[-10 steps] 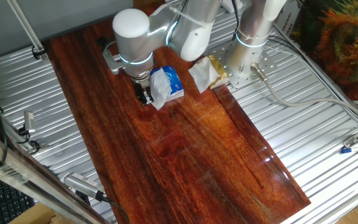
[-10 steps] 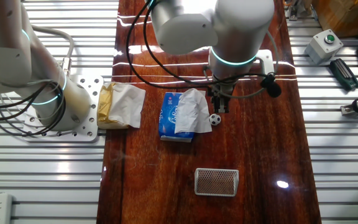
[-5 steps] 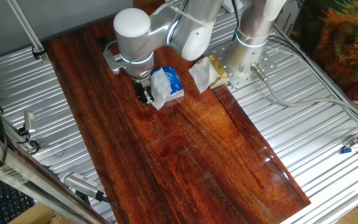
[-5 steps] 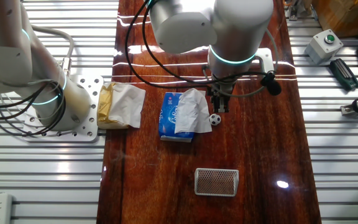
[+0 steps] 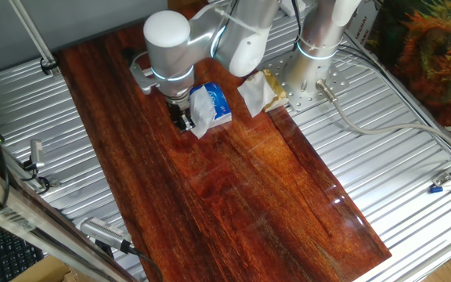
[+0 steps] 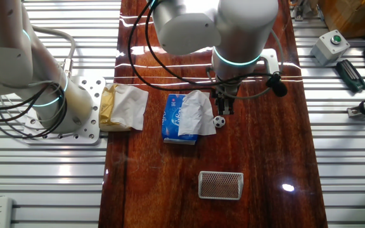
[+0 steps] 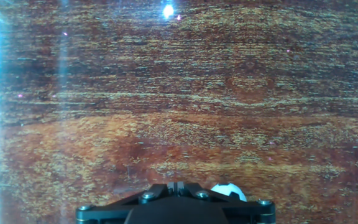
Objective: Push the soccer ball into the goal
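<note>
On the wooden counter (image 6: 265,158), a blue packet (image 6: 173,118) lay at left, with the soccer ball (image 6: 218,121) just beside its right edge. The end effector (image 6: 224,109), fingers together, stood right behind the ball. This looked like the start of the push; next it would need to drive the ball toward the goal (image 6: 220,185), near the front.

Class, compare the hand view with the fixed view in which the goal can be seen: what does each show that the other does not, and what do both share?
Only the hand view shows the wood grain up close, with the closed pincer at the bottom edge.

Only the fixed view shows the goal, the blue packet with tissue, the crumpled paper and the arm above the pincer.

Both show the soccer ball beside the pincer tip, on the wooden table.
</note>
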Motion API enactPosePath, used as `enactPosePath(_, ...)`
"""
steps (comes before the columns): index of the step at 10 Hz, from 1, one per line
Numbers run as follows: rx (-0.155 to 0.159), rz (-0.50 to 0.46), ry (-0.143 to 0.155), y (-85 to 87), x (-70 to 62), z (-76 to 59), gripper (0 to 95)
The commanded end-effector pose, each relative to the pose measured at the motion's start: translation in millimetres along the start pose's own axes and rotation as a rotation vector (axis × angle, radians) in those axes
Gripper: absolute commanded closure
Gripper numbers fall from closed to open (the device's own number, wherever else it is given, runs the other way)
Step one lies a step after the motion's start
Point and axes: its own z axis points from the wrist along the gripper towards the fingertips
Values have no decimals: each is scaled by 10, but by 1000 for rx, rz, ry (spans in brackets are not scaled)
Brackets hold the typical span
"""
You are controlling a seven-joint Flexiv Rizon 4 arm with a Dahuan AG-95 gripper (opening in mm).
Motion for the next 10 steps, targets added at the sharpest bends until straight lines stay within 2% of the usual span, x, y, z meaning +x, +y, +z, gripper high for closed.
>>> enactPosePath(1, -16, -94, 8, 11, -3, -1, 950)
enactPosePath(2, -24, -93, 8, 11, -3, -1, 950)
enactPosePath(3, -38, -42, 8, 11, -3, -1, 950)
enactPosePath(4, -34, 6, 12, 11, -3, -1, 950)
enactPosePath(7, 7, 135, 33, 11, -3, -1, 950)
enactPosePath(10, 48, 169, 38, 11, -3, -1, 950)
